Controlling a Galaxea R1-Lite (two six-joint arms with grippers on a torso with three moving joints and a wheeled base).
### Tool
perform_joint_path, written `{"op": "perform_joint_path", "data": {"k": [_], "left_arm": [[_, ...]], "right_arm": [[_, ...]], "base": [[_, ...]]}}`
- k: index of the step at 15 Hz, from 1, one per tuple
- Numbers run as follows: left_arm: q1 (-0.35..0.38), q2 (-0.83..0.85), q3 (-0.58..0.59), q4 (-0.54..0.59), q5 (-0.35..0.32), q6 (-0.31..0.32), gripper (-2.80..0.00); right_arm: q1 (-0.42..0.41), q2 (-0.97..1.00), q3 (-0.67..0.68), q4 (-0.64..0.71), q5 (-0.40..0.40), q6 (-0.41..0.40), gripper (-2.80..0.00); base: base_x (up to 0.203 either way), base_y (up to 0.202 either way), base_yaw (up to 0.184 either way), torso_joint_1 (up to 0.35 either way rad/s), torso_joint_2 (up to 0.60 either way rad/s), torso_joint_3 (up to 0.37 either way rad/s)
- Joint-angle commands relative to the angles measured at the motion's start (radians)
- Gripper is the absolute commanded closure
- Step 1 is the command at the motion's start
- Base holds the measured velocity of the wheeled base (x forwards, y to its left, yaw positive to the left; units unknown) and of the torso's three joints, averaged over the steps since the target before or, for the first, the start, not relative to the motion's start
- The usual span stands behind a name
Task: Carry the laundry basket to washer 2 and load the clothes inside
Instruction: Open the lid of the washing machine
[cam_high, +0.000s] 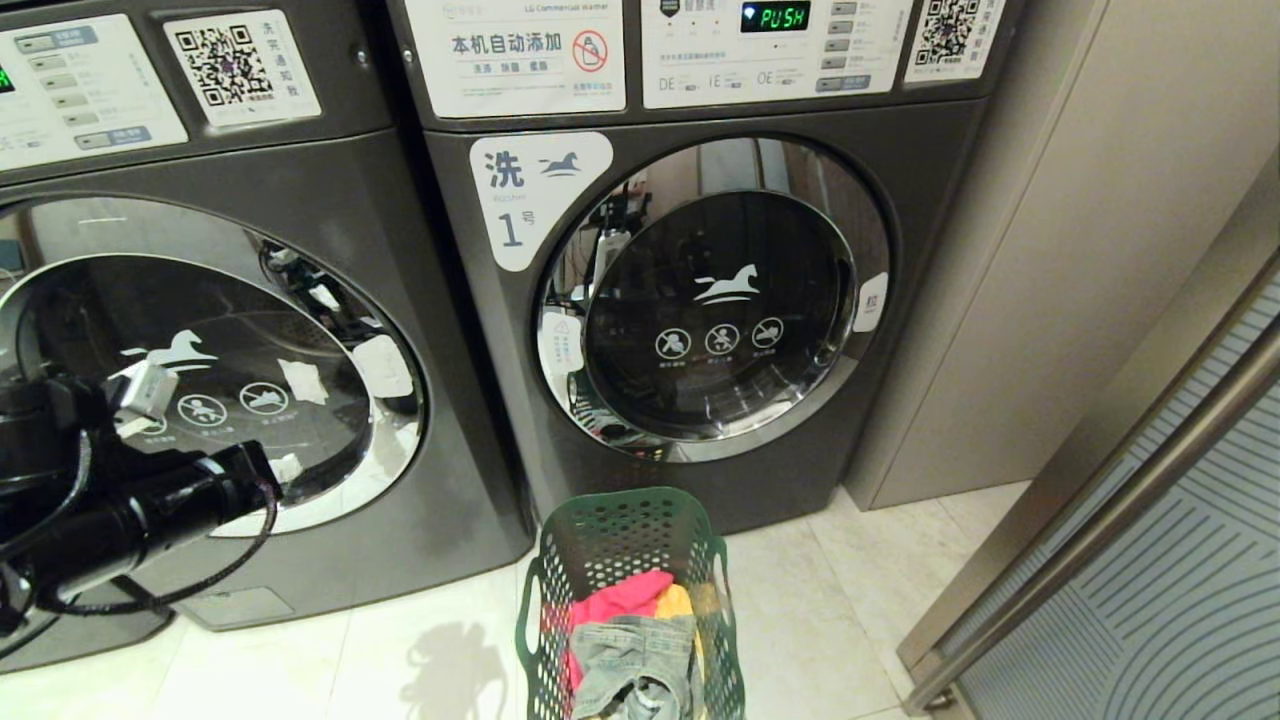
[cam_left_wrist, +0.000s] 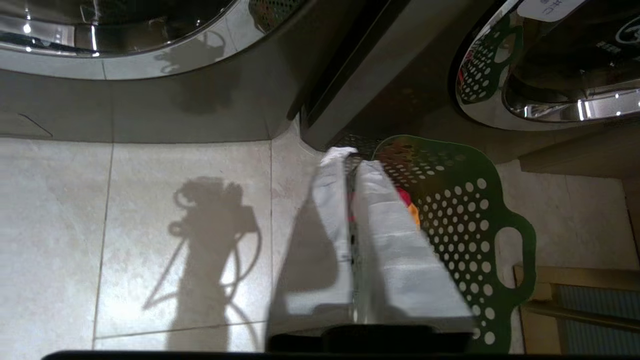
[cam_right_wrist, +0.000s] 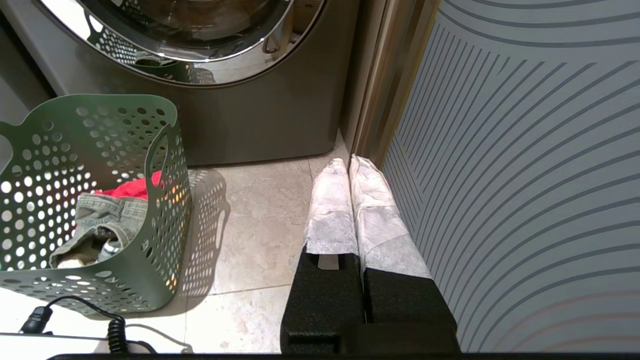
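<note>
The dark green perforated laundry basket (cam_high: 620, 540) (cam_left_wrist: 465, 210) (cam_right_wrist: 100, 130) stands on the tiled floor before washer 1 (cam_high: 700, 300). In it lie the clothes (cam_high: 630, 640) (cam_right_wrist: 110, 210): red, orange-yellow and faded denim. The machine on the left (cam_high: 200, 350) has its round door shut and shows no numeral, so I cannot tell whether it is washer 2. My left gripper (cam_left_wrist: 352, 157) hangs to the left of the basket, its white-wrapped fingers all but together and holding nothing. My right gripper (cam_right_wrist: 348, 162) is parked shut and empty over the floor, right of the basket.
Washer 1's door is shut too. A striped glass sliding door in a metal frame (cam_high: 1150, 520) (cam_right_wrist: 525, 150) stands close on the right, right beside the right gripper. A black coiled cable (cam_right_wrist: 115, 335) lies on the floor near the basket. The left arm (cam_high: 140, 510) reaches across the left machine's door.
</note>
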Motion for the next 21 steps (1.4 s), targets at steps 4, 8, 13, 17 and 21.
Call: {"op": "perform_joint_path", "data": {"k": [4,8,13,17,21], "left_arm": [[0.084,0.101,-0.046,-0.049,-0.191,0.034,-2.8],[0.109,0.293,-0.079,-0.242,-0.391,0.127,-2.8],[0.121,0.559,-0.289,-0.464,-0.449,0.225,-2.8],[0.127,0.655,-0.328,-0.635,-0.463,0.272,-2.8],[0.127,0.693,-0.371,-0.704,-0.48,0.283,-2.8]], "right_arm": [[0.0,-0.001,0.0,0.0,0.0,-0.001,0.0],[0.0,-0.001,0.0,0.0,0.0,-0.001,0.0],[0.0,-0.001,0.0,0.0,0.0,-0.001,0.0],[0.0,-0.001,0.0,0.0,0.0,0.0,0.0],[0.0,-0.001,0.0,0.0,0.0,-0.001,0.0]], "base": [[0.0,0.0,0.0,0.0,0.0,0.0],[0.0,0.0,0.0,0.0,0.0,0.0],[0.0,0.0,0.0,0.0,0.0,0.0],[0.0,0.0,0.0,0.0,0.0,0.0],[0.0,0.0,0.0,0.0,0.0,0.0]]}}
